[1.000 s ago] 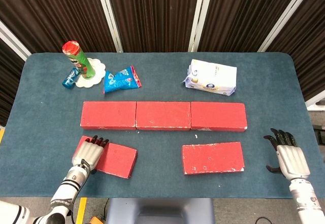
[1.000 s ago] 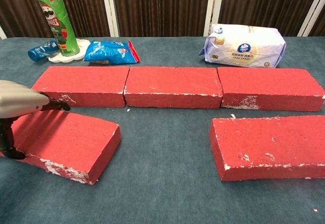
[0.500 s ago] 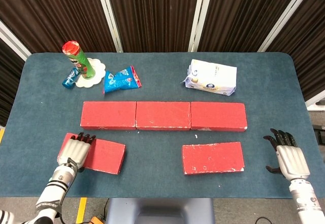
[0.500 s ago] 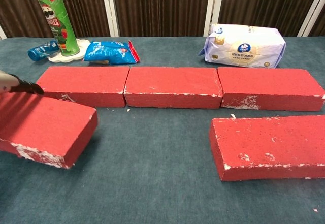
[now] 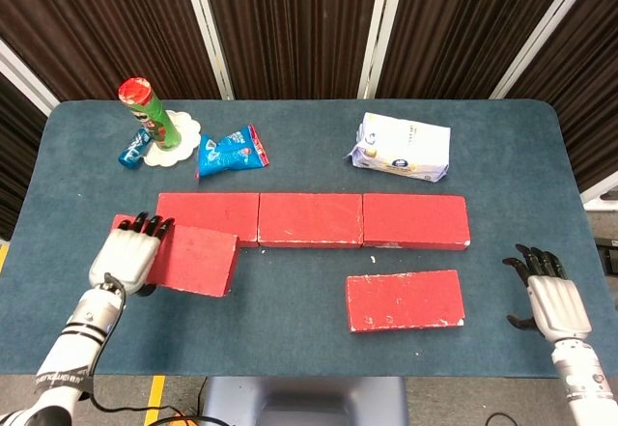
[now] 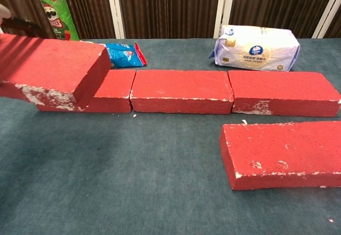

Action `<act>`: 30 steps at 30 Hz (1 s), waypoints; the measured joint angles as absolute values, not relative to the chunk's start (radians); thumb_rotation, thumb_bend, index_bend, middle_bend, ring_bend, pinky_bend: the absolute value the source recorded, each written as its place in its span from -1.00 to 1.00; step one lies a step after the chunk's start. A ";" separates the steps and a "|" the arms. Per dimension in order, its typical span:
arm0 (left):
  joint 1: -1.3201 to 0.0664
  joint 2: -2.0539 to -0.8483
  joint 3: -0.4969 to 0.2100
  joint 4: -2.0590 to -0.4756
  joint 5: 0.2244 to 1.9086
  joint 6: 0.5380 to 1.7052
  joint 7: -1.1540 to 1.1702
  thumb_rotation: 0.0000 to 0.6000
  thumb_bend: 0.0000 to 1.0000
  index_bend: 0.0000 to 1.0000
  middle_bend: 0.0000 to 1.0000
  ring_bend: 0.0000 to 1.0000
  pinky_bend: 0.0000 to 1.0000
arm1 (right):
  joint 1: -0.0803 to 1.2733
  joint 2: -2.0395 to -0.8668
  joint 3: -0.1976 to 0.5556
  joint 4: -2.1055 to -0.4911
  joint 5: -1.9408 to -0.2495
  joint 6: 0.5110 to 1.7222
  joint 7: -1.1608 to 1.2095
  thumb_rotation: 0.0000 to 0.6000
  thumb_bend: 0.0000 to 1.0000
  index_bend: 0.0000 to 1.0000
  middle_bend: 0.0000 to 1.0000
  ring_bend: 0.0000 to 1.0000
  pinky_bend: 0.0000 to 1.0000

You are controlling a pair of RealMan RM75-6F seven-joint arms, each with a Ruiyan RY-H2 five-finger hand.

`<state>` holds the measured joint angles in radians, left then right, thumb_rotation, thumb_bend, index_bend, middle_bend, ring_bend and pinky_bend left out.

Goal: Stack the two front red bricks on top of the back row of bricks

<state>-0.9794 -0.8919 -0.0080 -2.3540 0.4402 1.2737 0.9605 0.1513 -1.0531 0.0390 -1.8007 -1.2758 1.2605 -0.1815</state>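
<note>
My left hand (image 5: 128,257) grips the left end of a red brick (image 5: 193,261) and holds it in the air, clear of the table. In the chest view this lifted brick (image 6: 50,72) hangs in front of the left end of the back row; only a dark fingertip of the hand shows at its top left corner. The back row (image 5: 314,220) is three red bricks end to end. The other front red brick (image 5: 405,299) lies flat on the table at right. My right hand (image 5: 552,298) is open, off to the right of that brick, holding nothing.
At the back left a green chip can (image 5: 148,112) stands on a white doily beside a small blue can (image 5: 132,148) and a blue snack bag (image 5: 232,151). A white tissue pack (image 5: 402,146) lies at the back right. The blue-grey table's front edge (image 5: 299,376) is near.
My left hand has lifted the left front brick off the table and carried it back toward the left end of the row. The right hand and right brick stayed put.
</note>
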 measured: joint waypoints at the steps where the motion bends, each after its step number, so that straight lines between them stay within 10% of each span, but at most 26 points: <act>1: -1.002 -0.891 -0.024 -2.354 0.406 1.264 0.968 1.00 -0.53 -1.00 -0.76 -0.90 -0.59 | 0.152 -1.053 0.040 -1.799 -1.274 1.259 -0.179 1.00 -1.00 -0.33 -0.70 -0.83 -1.00; 19: -1.497 -1.067 -0.327 -2.088 -0.530 1.234 1.192 1.00 -0.53 -1.00 -0.76 -0.90 -0.61 | 0.162 -1.050 0.045 -1.780 -1.264 1.239 -0.156 1.00 -1.00 -0.33 -0.70 -0.83 -1.00; 30: -1.555 -1.185 -0.416 -1.861 -0.640 1.179 1.298 1.00 -0.53 -1.00 -0.78 -0.92 -0.63 | 0.165 -1.053 0.052 -1.776 -1.244 1.237 -0.159 1.00 -1.00 -0.32 -0.70 -0.83 -1.00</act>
